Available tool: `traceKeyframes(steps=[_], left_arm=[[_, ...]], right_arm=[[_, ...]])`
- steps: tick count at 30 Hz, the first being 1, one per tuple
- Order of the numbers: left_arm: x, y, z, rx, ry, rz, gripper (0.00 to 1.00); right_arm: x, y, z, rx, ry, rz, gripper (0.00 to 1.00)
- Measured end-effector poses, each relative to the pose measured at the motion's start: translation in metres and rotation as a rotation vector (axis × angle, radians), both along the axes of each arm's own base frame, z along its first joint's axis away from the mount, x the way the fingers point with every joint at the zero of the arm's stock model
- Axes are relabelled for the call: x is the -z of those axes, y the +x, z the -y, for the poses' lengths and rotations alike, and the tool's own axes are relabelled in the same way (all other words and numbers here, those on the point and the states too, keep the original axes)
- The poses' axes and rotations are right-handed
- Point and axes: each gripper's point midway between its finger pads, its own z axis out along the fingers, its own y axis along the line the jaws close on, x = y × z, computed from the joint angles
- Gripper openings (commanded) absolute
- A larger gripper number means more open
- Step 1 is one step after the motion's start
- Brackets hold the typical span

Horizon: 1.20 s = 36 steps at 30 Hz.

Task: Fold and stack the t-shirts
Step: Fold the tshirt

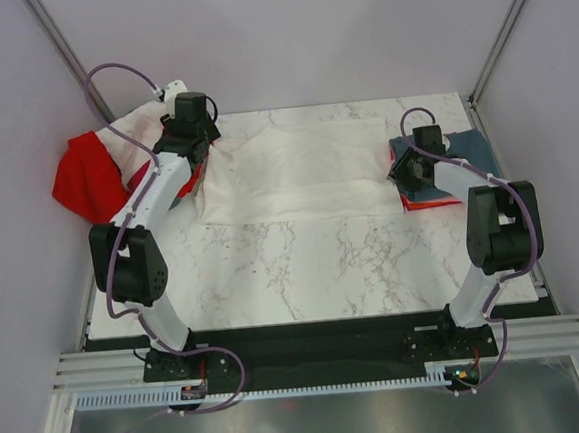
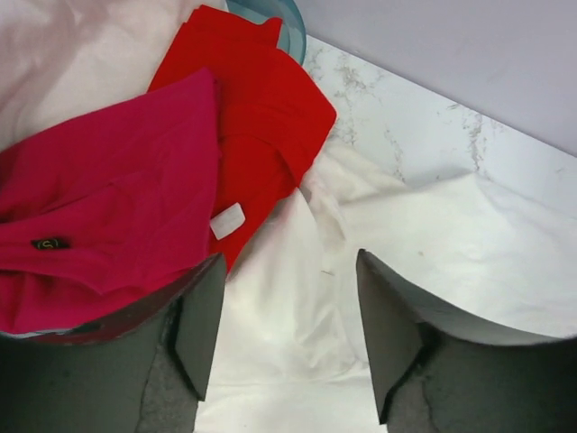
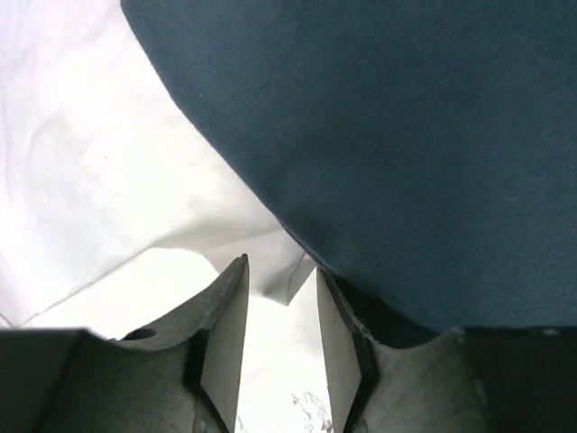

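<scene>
Marble table [image 1: 304, 275] under white t-shirt [image 1: 296, 171]

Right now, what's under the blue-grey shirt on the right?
A reddish shirt: only a strip shows at the blue-grey shirt's near edge. The rest, and anything further down, is covered.

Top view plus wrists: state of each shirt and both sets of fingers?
white t-shirt, laid out flat mid-table.
red t-shirt, crumpled at the left edge.
magenta t-shirt, crumpled against the red one.
slate t-shirt, folded, top of the right stack.
coral t-shirt, folded beneath it.
left fingers, open, holding nothing.
right fingers, open, holding nothing.
</scene>
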Motion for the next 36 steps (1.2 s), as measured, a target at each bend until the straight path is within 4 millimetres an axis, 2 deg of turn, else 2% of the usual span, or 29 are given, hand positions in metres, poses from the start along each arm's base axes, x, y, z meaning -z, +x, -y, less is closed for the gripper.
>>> traceKeyframes(steps=[3,4,7,8,9,10,11,12,14,16,18,20,23,27,30,33,36], left_arm=[[-0.004,0.0,0.006,0.027,-0.018,-0.002,0.78],[-0.006,0.001,0.008,0.041,-0.026,-0.002,0.79],[-0.012,-0.006,0.02,0.102,-0.057,-0.016,0.8],[-0.012,-0.014,0.027,0.138,-0.073,-0.038,0.8],[-0.015,-0.021,0.033,0.176,-0.087,-0.05,0.88],[-0.019,-0.03,0.04,0.217,-0.099,-0.063,0.88],[-0.023,-0.042,0.047,0.25,-0.112,-0.064,0.88],[-0.027,-0.054,0.052,0.272,-0.127,-0.057,0.91],[-0.029,-0.092,0.066,0.346,-0.161,-0.066,0.91],[-0.043,-0.116,0.078,0.408,-0.179,-0.049,0.92],[-0.058,-0.128,0.084,0.435,-0.187,-0.003,0.91],[-0.064,-0.14,0.08,0.434,-0.198,0.039,0.9],[-0.056,-0.155,0.071,0.402,-0.238,0.073,0.88],[-0.026,-0.163,0.068,0.349,-0.303,0.063,0.87],[0.001,-0.166,0.066,0.305,-0.331,0.022,0.87],[0.016,-0.17,0.063,0.272,-0.348,-0.001,0.87],[0.016,-0.172,0.063,0.261,-0.365,0.012,0.87]], right_arm=[[-0.006,-0.001,-0.004,-0.016,0.001,0.011,0.56],[-0.011,-0.001,-0.006,-0.023,0.0,0.021,0.61],[-0.034,-0.004,-0.015,-0.057,-0.011,0.079,0.63],[-0.042,-0.008,-0.02,-0.068,-0.015,0.105,0.63],[-0.051,-0.014,-0.027,-0.084,-0.021,0.135,0.63],[-0.06,-0.021,-0.037,-0.106,-0.023,0.167,0.68],[-0.069,-0.031,-0.048,-0.135,-0.026,0.2,0.68],[-0.075,-0.043,-0.057,-0.16,-0.038,0.221,0.67],[-0.089,-0.061,-0.074,-0.209,-0.041,0.265,0.67],[-0.101,-0.07,-0.078,-0.219,-0.04,0.313,0.65],[-0.106,-0.074,-0.071,-0.195,-0.055,0.331,0.63],[-0.103,-0.074,-0.065,-0.162,-0.064,0.328,0.6],[-0.08,-0.082,-0.056,-0.107,-0.065,0.299,0.56],[-0.037,-0.105,-0.042,-0.014,-0.059,0.226,0.56],[-0.018,-0.115,-0.033,0.049,-0.061,0.191,0.55],[-0.01,-0.119,-0.028,0.099,-0.057,0.182,0.55],[-0.011,-0.116,-0.026,0.141,-0.04,0.2,0.55]])
